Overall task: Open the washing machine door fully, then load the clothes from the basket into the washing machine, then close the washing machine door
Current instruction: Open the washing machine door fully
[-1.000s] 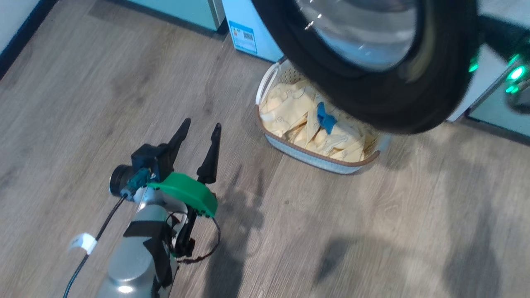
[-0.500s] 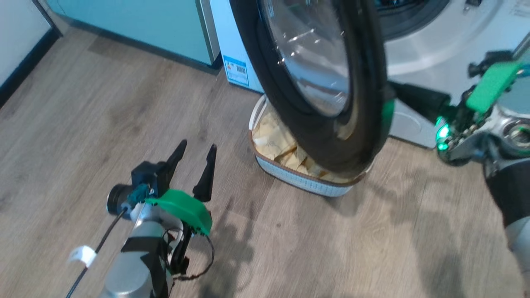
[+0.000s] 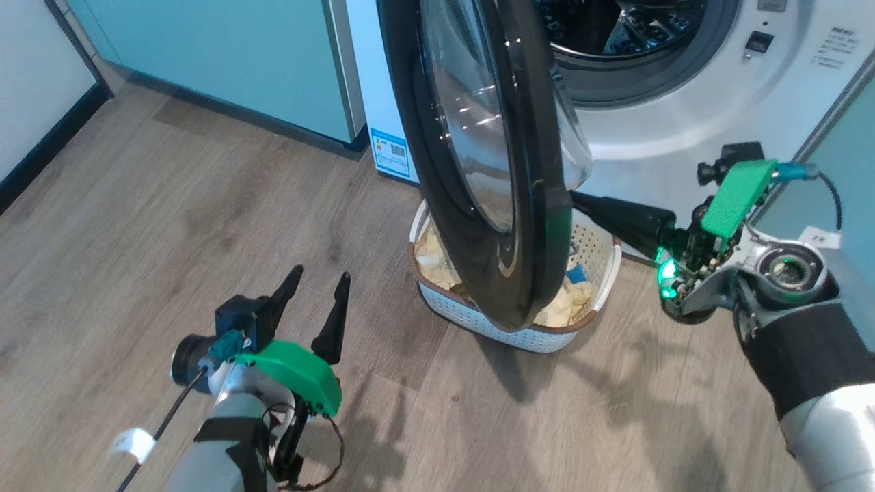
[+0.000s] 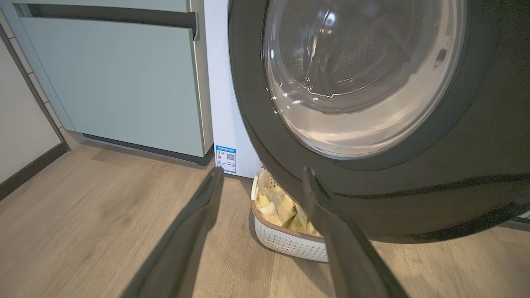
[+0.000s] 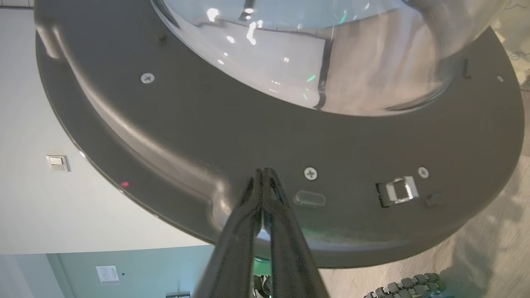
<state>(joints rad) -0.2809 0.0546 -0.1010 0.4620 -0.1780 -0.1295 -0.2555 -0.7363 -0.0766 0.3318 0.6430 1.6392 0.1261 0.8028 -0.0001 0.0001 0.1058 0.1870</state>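
The washing machine door (image 3: 478, 205) stands half open, its black rim edge-on to me and its glass bowl bulging right. Behind it is the white washing machine (image 3: 656, 137) with its steel drum (image 3: 615, 27). My right gripper (image 3: 577, 199) is shut and empty, its tips against the door's inner face (image 5: 290, 136). The cream basket (image 3: 519, 331) sits on the floor under the door, holding pale yellow clothes (image 3: 437, 253) with a blue part. My left gripper (image 3: 320, 273) hovers open and empty to the basket's left. In the left wrist view, that gripper (image 4: 261, 173) points at the basket (image 4: 285, 244).
A pale teal cabinet (image 3: 239, 61) stands left of the washer, with a dark skirting along the wall at far left. A blue sticker (image 3: 391, 150) marks the washer's lower corner. Wood floor (image 3: 137, 225) spreads in front. Another teal panel (image 3: 827, 184) is at right.
The head camera has tilted up, bringing the drum into view. The door has swung further from the washer, now edge-on, with the right gripper behind it. The left arm has hardly moved.
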